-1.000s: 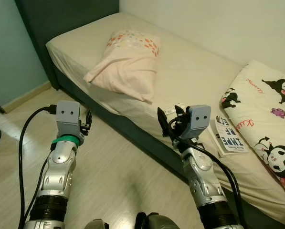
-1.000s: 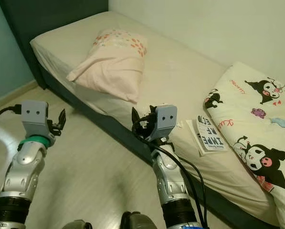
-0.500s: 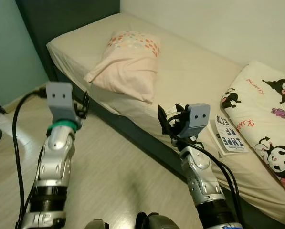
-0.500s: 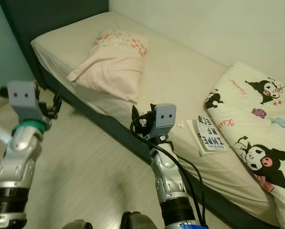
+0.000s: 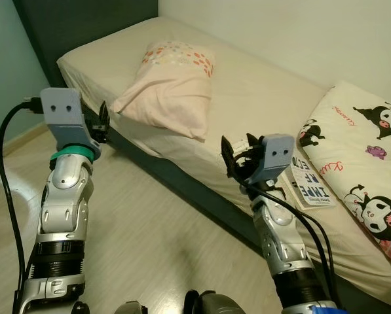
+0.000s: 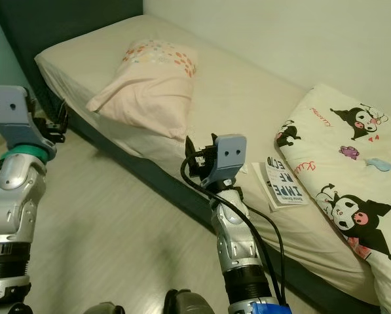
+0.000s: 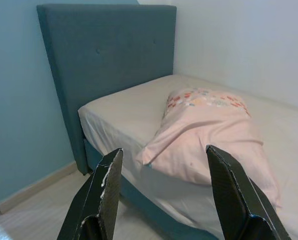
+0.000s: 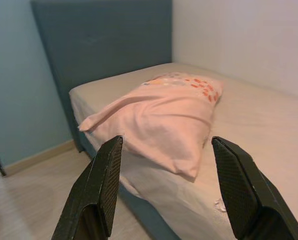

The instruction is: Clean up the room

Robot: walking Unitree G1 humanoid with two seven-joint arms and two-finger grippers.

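- Pincer on our left arm is raised over the floor beside the bed's near edge, close to the headboard end; in its wrist view both fingers stand well apart with nothing between them.
- Pincer on our right arm hangs at the bed's side edge, short of the pillow, its fingers spread wide and holding nothing.
- We see the bed with its beige sheet running along the wall, a dark blue headboard at its far end.
- A white blanket printed with cartoon figures lies bunched at the bed's right end.
- The pink pillow with coloured dots lies askew on the mattress near the headboard end, one corner reaching the bed's near edge.
- A booklet lies flat on the sheet, just beside the blanket.
- The wooden floor runs beside the bed.
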